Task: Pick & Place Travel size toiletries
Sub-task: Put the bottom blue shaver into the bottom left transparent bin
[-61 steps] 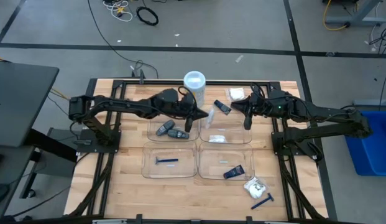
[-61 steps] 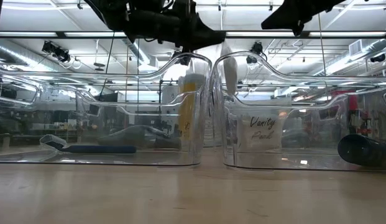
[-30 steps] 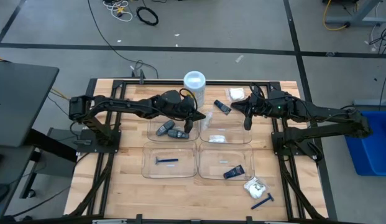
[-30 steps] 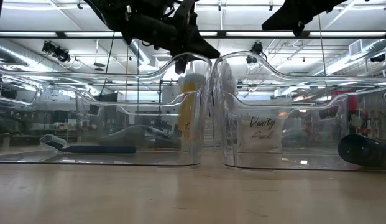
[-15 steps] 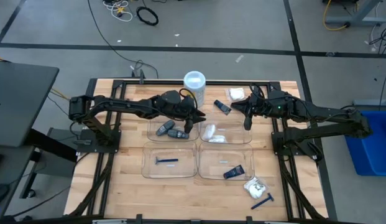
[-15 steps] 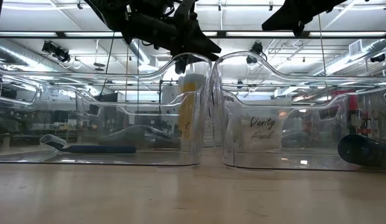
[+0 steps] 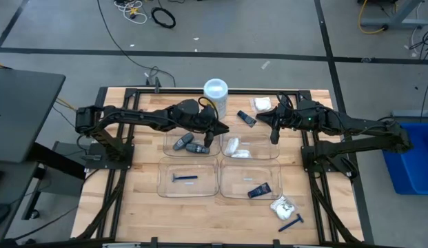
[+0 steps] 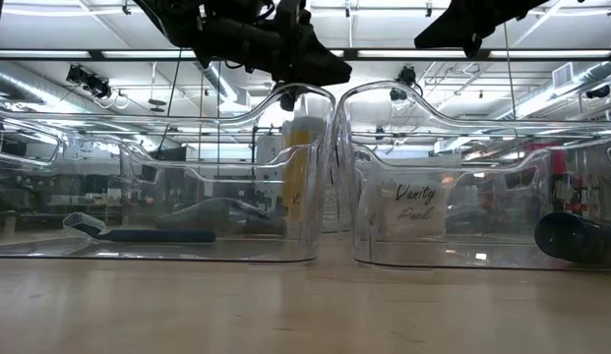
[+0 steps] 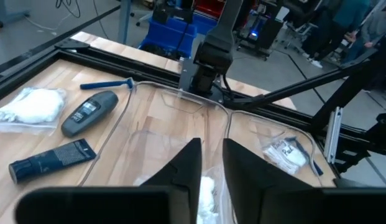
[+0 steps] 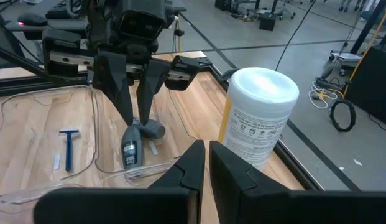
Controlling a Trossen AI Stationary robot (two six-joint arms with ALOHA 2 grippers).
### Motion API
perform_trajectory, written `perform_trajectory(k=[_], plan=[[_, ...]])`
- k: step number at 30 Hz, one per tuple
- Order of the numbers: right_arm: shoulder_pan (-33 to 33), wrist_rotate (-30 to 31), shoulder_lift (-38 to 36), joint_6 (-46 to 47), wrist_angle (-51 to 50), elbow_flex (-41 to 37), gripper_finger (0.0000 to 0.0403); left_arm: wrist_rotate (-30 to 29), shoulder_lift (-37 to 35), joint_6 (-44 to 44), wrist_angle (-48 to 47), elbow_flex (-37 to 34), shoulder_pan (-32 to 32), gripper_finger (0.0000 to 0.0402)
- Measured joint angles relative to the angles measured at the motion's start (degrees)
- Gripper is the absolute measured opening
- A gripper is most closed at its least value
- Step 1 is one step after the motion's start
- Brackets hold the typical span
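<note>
Left hand [image 7: 212,140] slightly parted, empty, above trays [image 7: 189,146]; right hand [image 7: 273,135] apparently closed, empty.

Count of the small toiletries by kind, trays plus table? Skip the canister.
Grey sticks: 3
Blue razors: 3
White packets: 4
Dark blue tubes: 2
Total: 12
</note>
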Motion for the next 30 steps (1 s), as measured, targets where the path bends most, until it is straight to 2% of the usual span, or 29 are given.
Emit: perform_trajectory(k=[6,17,30], plan=[[0.0,0.0,0.0,0.01,0.0,0.0,0.003,0.04,0.0,0.0,-0.2,0.0,0.02,0.0038],[0.01,0.01,-1.14,-0.36,-0.11,0.0,0.003,0.08,-1.78,0.7,-0.4,-0.02,0.04,0.0007],[0.0,0.04,-7.21,-3.02,-7.69,0.0,0.0029,-0.87,-7.4,3.7,-0.77,0.0,0.04,0.0014]])
